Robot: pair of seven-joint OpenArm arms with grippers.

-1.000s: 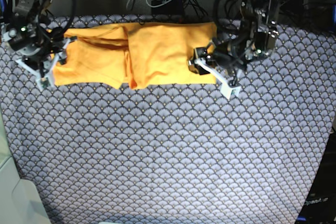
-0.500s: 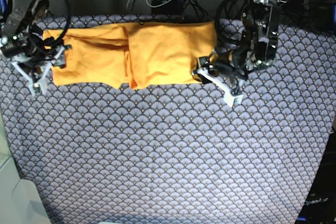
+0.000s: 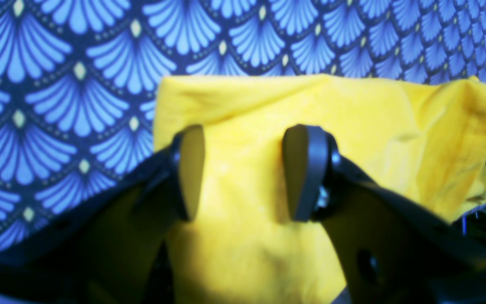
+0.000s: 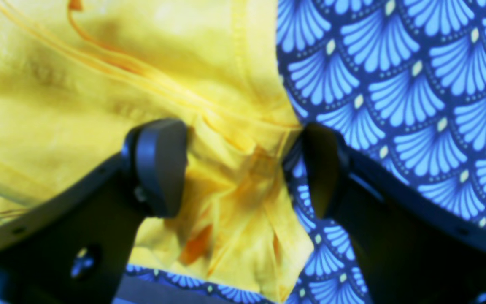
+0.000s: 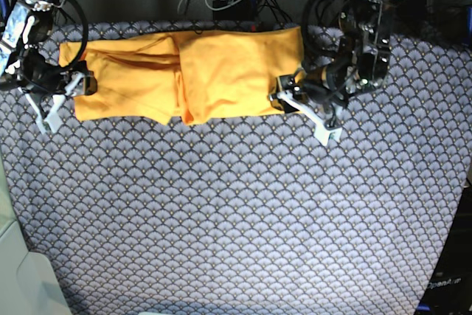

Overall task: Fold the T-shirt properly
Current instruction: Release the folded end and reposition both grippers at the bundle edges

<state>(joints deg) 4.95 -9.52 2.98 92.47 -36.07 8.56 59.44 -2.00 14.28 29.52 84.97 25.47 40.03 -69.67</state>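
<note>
Base view: T-shirt (image 5: 188,75) folded into a band at the counter's (image 5: 236,219) far edge, right fingers (image 5: 51,105) just opened wide, left fingers (image 5: 310,112) apart, both empty, cross-fold next.

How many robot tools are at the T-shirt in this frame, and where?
2. The left tool sits at one end of the T-shirt, on the base view's right; the right tool sits at the opposite end. No others visible.

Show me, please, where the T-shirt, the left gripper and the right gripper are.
T-shirt (image 5: 228,71): base view, the flat folded middle panel.
Left gripper (image 3: 243,171): left wrist view, the gap between its fingertips.
Right gripper (image 4: 243,169): right wrist view, between its fingertips.
</note>
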